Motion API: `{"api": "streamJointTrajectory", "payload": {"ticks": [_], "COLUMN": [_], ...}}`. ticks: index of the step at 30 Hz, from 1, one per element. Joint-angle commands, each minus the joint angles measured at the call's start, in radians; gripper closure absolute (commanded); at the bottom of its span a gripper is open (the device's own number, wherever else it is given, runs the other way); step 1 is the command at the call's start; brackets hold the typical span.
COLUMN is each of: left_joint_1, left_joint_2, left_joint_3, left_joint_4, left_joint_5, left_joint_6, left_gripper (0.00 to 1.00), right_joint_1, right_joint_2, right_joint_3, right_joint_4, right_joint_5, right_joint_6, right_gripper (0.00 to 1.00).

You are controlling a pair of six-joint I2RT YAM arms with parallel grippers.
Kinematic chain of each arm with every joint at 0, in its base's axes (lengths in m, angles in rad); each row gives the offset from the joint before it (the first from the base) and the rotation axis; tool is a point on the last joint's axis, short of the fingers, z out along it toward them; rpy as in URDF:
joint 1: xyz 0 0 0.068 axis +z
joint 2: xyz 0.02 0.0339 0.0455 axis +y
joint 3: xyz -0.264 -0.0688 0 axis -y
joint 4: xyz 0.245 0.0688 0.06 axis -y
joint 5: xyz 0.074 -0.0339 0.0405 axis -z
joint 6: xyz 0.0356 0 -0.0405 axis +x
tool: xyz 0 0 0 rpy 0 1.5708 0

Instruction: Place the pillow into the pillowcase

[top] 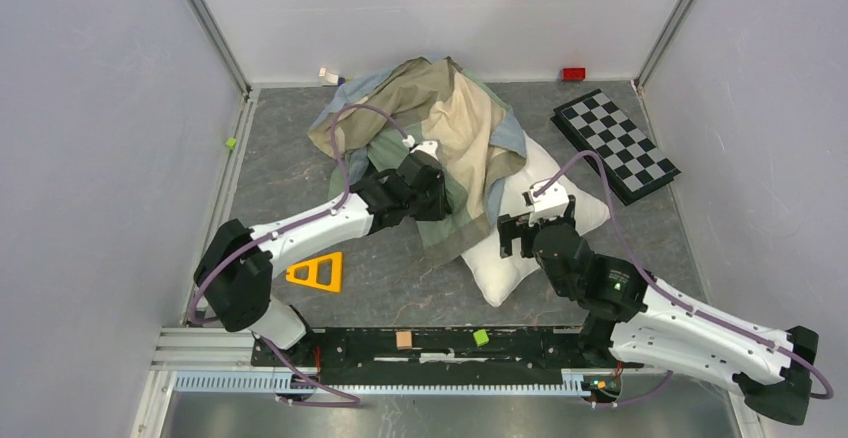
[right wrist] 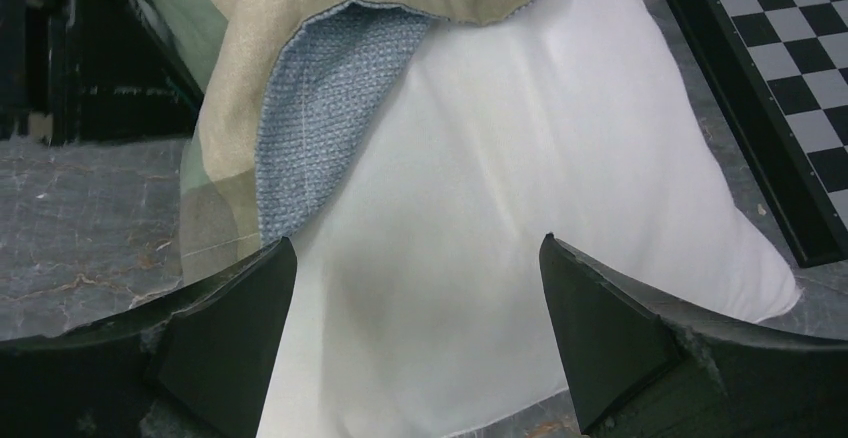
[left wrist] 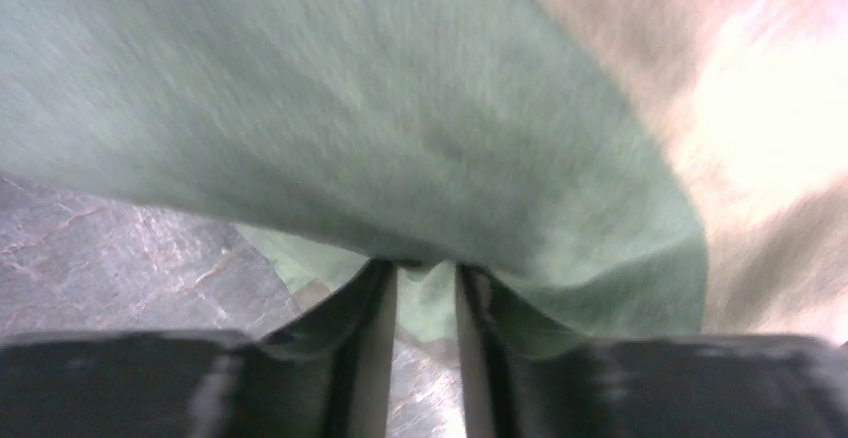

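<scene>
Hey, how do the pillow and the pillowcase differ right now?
The pillow is plain white, smooth and plump; the pillowcase is wrinkled, with beige, green and blue-grey panels. The pillow lies underneath; the pillowcase is draped over its far part. Both are soft fabric.

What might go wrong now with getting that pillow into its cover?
The left gripper pinches only a small green fold of the pillowcase; it may slip out. The pillowcase lies draped over the pillow, not opened around it, so pushing could just bunch it. The open right gripper might shove the pillow towards the checkered board.
</scene>
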Motion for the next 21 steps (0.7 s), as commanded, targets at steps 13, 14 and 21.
{"api": "streamJointTrajectory", "payload": {"ticks": [13,14,21], "left_joint_1": [0.034,0.032,-0.018], "left_joint_2": [-0.009,-0.017,-0.125], "left_joint_3": [0.381,0.397,0.477], "left_joint_4": [-0.206,-0.226,-0.331], "left_joint_5": [-0.081,-0.072,-0.022], "left_joint_6": [0.022,0.023,0.032], "left_gripper": [0.98,0.97,0.97], "right_joint_1": [0.148,0.148,0.094], "right_joint_2": [0.159,0.198,0.265], "right_joint_3": [-0.084,-0.080,0.156], "right_joint_4": [0.020,0.017,0.084], "right_joint_5": [0.087,0.118,0.096], "right_joint_6": [-0.017,-0.001,-0.087], "right_gripper": [0.02,0.02,0.99]}}
